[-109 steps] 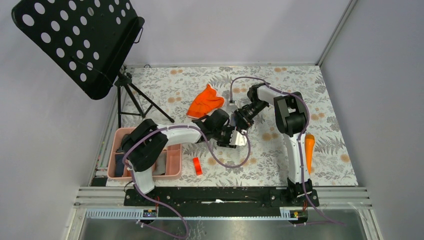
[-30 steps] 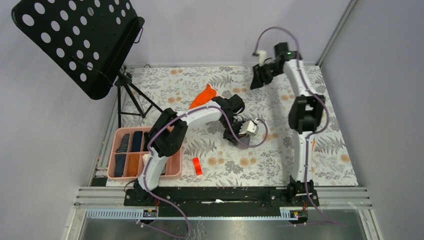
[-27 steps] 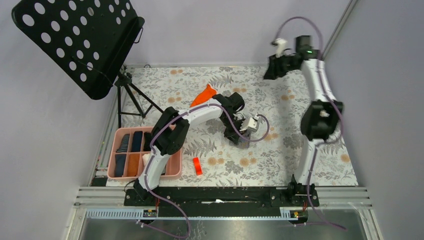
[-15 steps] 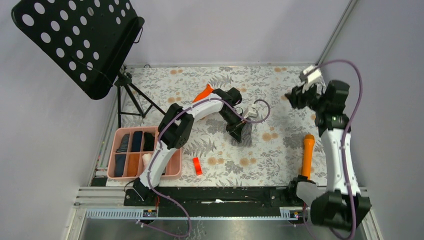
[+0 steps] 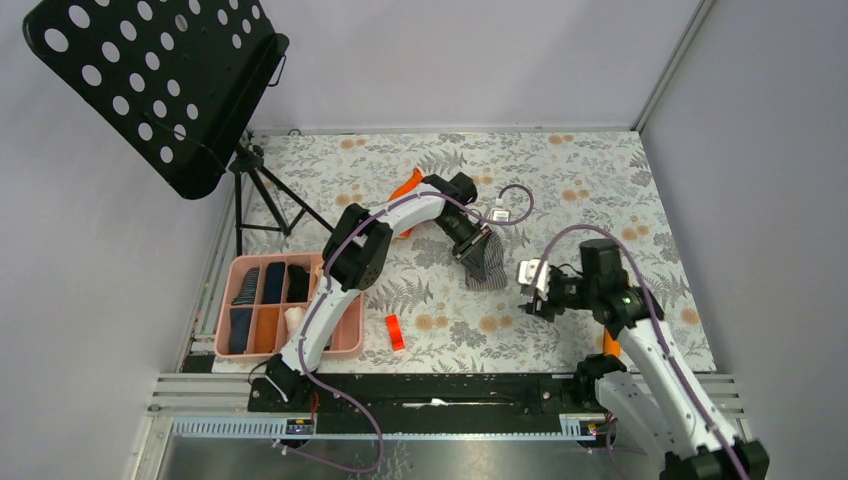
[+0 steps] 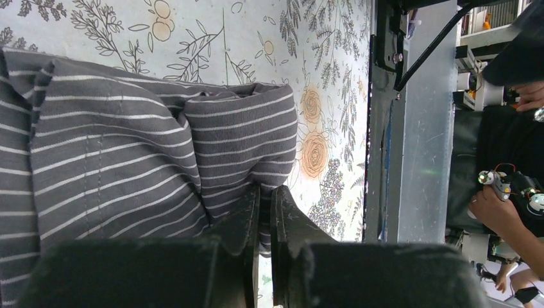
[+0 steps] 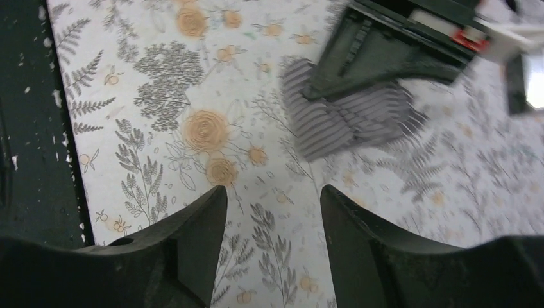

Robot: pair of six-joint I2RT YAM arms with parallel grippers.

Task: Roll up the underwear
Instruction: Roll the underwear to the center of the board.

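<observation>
Right arm [image 5: 655,345] raised, beside grey underwear [image 5: 487,268]

Soft, bright light fills the whole room from above and leaves only faint little shadows on the flowery table [image 5: 600,180], and the left wrist view shows the grey striped underwear [image 6: 128,160] sharp and clear, but the right wrist view is smeared and blurry.

The underwear [image 5: 488,272] lies mid-surface [image 5: 600,190]. The tray [image 5: 352,330] sits well left of it and nearer, a block [image 5: 394,332] lies between them, and a second garment [image 5: 405,188] lies behind it, leftward.
</observation>
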